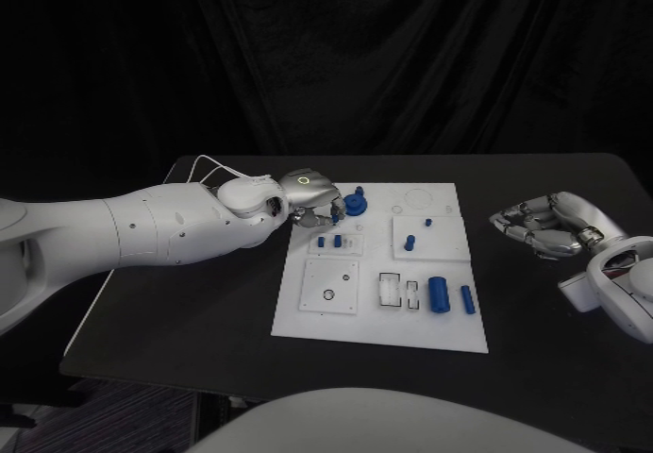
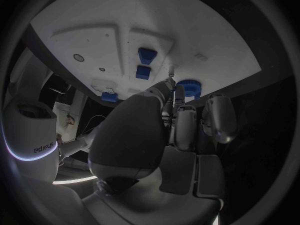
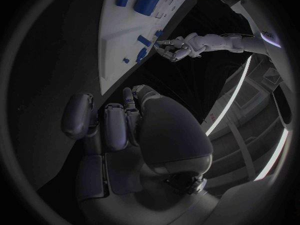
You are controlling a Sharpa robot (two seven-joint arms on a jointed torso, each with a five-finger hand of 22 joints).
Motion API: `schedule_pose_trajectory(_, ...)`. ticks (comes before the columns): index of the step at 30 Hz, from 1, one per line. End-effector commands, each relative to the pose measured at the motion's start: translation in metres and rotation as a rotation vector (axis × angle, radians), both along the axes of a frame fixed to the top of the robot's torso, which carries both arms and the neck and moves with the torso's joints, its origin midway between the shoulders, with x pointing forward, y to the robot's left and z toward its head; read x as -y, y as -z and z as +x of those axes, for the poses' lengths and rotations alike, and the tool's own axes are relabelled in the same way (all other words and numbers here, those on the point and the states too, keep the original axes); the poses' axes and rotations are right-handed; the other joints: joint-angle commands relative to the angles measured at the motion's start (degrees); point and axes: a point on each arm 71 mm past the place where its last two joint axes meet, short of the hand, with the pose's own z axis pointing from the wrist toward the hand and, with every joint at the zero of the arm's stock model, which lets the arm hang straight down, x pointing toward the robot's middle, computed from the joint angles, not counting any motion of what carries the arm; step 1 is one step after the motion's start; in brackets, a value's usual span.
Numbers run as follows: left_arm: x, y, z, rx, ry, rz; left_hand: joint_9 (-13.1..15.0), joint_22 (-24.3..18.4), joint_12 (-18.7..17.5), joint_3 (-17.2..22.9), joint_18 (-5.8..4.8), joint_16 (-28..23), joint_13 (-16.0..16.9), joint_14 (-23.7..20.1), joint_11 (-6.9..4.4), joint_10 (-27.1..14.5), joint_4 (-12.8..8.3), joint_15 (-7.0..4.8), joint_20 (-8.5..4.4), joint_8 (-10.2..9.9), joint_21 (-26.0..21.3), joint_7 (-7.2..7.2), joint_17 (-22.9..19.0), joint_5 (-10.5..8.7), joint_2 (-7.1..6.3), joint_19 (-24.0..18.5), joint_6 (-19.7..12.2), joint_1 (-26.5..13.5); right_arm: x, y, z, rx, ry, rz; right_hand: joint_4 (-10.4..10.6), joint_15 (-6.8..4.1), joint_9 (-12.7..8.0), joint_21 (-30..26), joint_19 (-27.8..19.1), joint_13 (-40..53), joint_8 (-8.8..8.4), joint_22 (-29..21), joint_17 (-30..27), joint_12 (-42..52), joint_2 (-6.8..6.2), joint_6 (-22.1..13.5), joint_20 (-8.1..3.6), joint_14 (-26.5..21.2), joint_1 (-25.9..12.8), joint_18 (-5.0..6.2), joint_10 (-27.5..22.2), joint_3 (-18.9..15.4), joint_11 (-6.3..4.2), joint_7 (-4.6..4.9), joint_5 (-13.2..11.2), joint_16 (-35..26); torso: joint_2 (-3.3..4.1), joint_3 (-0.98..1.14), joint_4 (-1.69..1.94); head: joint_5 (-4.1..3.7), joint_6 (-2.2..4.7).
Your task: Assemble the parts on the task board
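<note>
Head view has my left hand [image 1: 310, 200] at the task board's [image 1: 449, 326] far edge beside the blue gear [image 1: 355, 204], grip unclear, so I'd ease in slowly; right hand [image 1: 544, 226] curled, empty.

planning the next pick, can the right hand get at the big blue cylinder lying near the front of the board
Probably yes. The right hand rests off the task board's right edge with its fingers curled in on nothing, and the big blue cylinder lies on that side. Only a thinner blue pin lies between; the left hand is at the far corner.
</note>
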Motion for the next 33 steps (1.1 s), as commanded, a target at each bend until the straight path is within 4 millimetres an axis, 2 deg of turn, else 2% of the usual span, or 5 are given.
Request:
schedule_pose_trajectory(1, 0.0015, 0.0028, -0.0001, -0.015, 0.000, 0.011, -0.10, 8.96, -0.36, 0.26, -0.18, -0.25, -0.07, -0.46, 0.10, 0.50, -0.02, 0.14, 0.00, -0.30, -0.38, 0.02, -0.10, -0.31, -0.19, -0.31, -0.26, -0.55, -0.0002, 0.0008, -0.0005, -0.001, 0.001, -0.004, -0.09, -0.02, 0.05, -0.20, -0.22, -0.05, -0.03, 6.61, 1.05, -0.22, -0.15, 0.31, -0.09, 1.56, 0.12, 0.82, -0.41, 0.27, -0.12, -0.17, 0.23, -0.27, -0.05, -0.03, 0.05, -0.18, 0.01)
schedule_pose_trajectory(6, 0.0019, 0.0046, 0.0008, -0.024, -0.003, 0.018, -0.14, 8.93, -0.45, 0.27, -0.16, -0.29, -0.13, -0.49, 0.10, 0.56, -0.01, 0.16, 0.01, -0.38, -0.48, 0.02, -0.13, -0.35, -0.20, -0.37, -0.34, -0.57, 0.0000, 0.0008, -0.0005, -0.002, 0.001, -0.004, -0.09, -0.02, 0.05, -0.20, -0.22, -0.05, -0.03, 6.61, 1.05, -0.22, -0.15, 0.31, -0.09, 1.56, 0.12, 0.82, -0.41, 0.27, -0.12, -0.17, 0.23, -0.27, -0.07, -0.08, -0.04, -0.16, 0.01)
schedule_pose_trajectory(12, 0.0012, 0.0057, 0.0009, -0.029, -0.007, 0.022, -0.16, 8.95, -0.50, 0.28, -0.18, -0.33, -0.16, -0.52, 0.10, 0.57, -0.02, 0.16, 0.01, -0.41, -0.42, 0.01, -0.19, -0.37, -0.22, -0.34, -0.38, -0.57, 0.0001, 0.0009, -0.0005, -0.003, 0.001, -0.005, -0.09, -0.02, 0.05, -0.20, -0.22, -0.05, -0.03, 6.61, 1.05, -0.22, -0.15, 0.31, -0.09, 1.56, 0.12, 0.82, -0.41, 0.27, -0.12, -0.17, 0.23, -0.27, -0.06, -0.12, 0.06, -0.26, 0.01)
schedule_pose_trajectory(16, 0.0006, 0.0063, 0.0010, -0.032, -0.010, 0.025, -0.21, 8.95, -0.62, 0.28, -0.17, -0.39, -0.24, -0.57, 0.13, 0.59, -0.04, 0.17, 0.02, -0.49, -0.46, 0.01, -0.28, -0.42, -0.31, -0.37, -0.46, -0.58, -0.0002, 0.0010, -0.0003, -0.003, 0.000, -0.005, -0.09, -0.02, 0.05, -0.20, -0.22, -0.05, -0.03, 6.61, 1.05, -0.22, -0.15, 0.31, -0.09, 1.56, 0.12, 0.82, -0.41, 0.27, -0.12, -0.17, 0.23, -0.27, -0.07, -0.06, 0.09, -0.19, 0.01)
schedule_pose_trajectory(33, 0.0026, 0.0104, 0.0028, -0.051, -0.020, 0.040, -0.46, 8.77, -1.36, 0.34, -0.04, -0.77, -0.68, -0.90, 0.27, 0.43, -0.01, 0.26, 0.06, -0.86, -1.14, 0.02, -0.91, -0.50, -0.54, -0.75, -0.91, -0.76, -0.0012, 0.0012, -0.0001, -0.003, -0.003, -0.004, -0.18, -0.02, 0.07, -0.23, -0.21, -0.10, -0.04, 6.62, 1.02, -0.24, -0.21, 0.30, -0.09, 1.54, 0.18, 0.82, -0.45, 0.34, -0.11, -0.15, 0.25, -0.29, -0.04, -0.03, 0.03, -0.30, 0.01)
